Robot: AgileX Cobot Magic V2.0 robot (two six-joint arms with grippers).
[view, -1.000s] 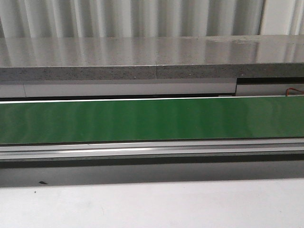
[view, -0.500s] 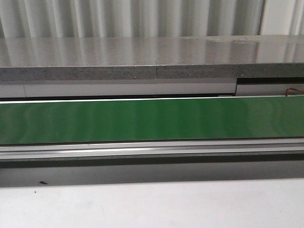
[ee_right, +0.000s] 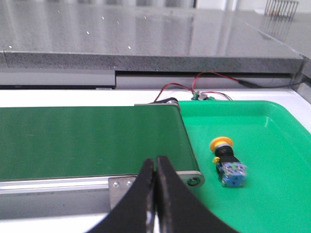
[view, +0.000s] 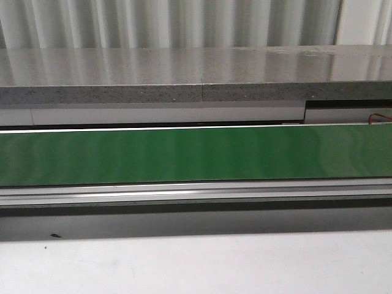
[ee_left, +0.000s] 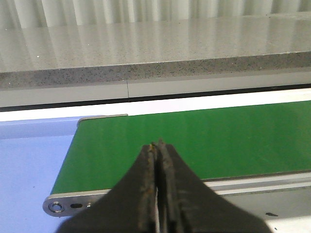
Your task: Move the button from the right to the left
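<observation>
Yellow-capped, the button [ee_right: 227,162] lies on its side in the green tray [ee_right: 272,194] at the lower right of the right wrist frame, cap toward the upper left, blue-grey block toward the lower right; it is just beyond the roller end of the green belt [ee_right: 87,141], and red and black wires [ee_right: 194,90] run above the tray's far edge; the right gripper [ee_right: 155,167], at bottom centre of that frame, has its jaws pressed together on nothing, and the button sits apart from them, off to the right; the left gripper [ee_left: 159,150] shows its jaws likewise together and empty, low in its frame over the belt's other end [ee_left: 194,141], beside a pale blue surface [ee_left: 29,165]; the front view shows only belt [view: 196,153] and grey stone ledge [view: 184,73], exactly as in the two earlier frames, neither arm nor button in sight.
</observation>
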